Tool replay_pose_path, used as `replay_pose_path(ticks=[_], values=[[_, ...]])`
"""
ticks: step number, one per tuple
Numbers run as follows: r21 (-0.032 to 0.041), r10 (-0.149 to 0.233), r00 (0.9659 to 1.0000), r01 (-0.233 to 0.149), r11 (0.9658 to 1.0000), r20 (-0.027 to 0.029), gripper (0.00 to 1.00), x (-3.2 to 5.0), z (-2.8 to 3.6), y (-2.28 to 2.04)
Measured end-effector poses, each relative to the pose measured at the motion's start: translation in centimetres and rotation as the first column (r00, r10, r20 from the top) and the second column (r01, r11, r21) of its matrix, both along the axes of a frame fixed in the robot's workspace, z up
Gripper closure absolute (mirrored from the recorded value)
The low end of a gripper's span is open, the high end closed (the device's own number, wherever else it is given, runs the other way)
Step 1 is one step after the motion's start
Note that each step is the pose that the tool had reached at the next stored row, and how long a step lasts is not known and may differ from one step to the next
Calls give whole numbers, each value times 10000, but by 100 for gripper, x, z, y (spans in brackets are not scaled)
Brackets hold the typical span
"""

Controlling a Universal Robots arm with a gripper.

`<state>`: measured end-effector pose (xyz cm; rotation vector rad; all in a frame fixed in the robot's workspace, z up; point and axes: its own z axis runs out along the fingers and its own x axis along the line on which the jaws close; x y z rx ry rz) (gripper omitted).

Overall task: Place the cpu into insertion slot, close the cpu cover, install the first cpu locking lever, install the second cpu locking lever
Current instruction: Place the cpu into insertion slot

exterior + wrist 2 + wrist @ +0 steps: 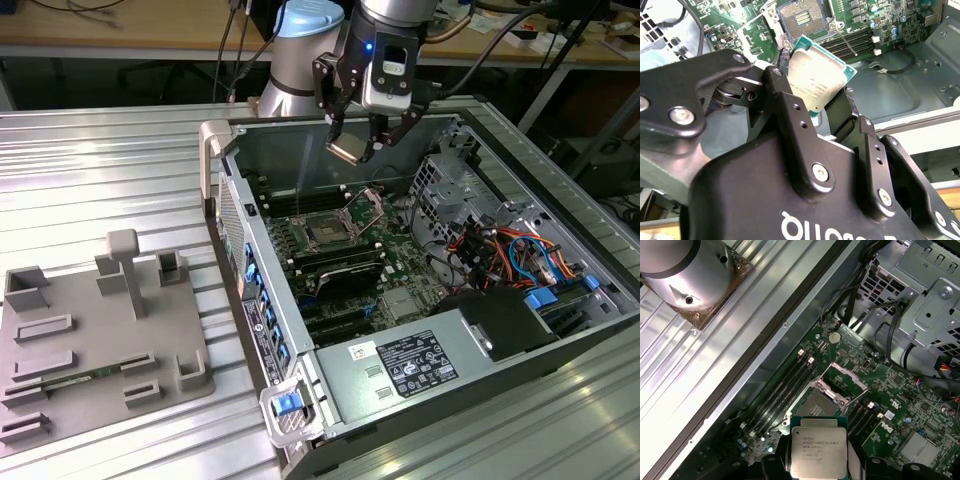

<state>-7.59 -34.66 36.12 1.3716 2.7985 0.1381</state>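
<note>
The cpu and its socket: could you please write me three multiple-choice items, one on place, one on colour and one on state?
1. Where is the cpu? A seated in the insertion slot; B gripped in the tool, above the slot; C lying loose on the circuit board.
2. What colour is the circuit board? A green; B red; C white.
3. How does the cpu cover stand? A shut over the slot; B swung open; C taken off.
Key: 1 B, the tool clamps it above the board; 2 A, green shows round the slot; 3 B, its frame tilts up beside the bare slot.
</note>
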Motion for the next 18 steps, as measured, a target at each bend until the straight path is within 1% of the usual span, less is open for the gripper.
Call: replay_pose_path(ticks=[5, 12, 14, 18], values=[[0, -202, 9998, 202, 9998, -1, 45, -7, -4, 0], [0, -529, 9986, 529, 9986, 0, 45, -18, -11, 0], [0, -704, 9975, 704, 9975, 0, 45, -25, -15, 0], [1, -894, 9960, 894, 9960, 0, 45, -30, -23, 0]])
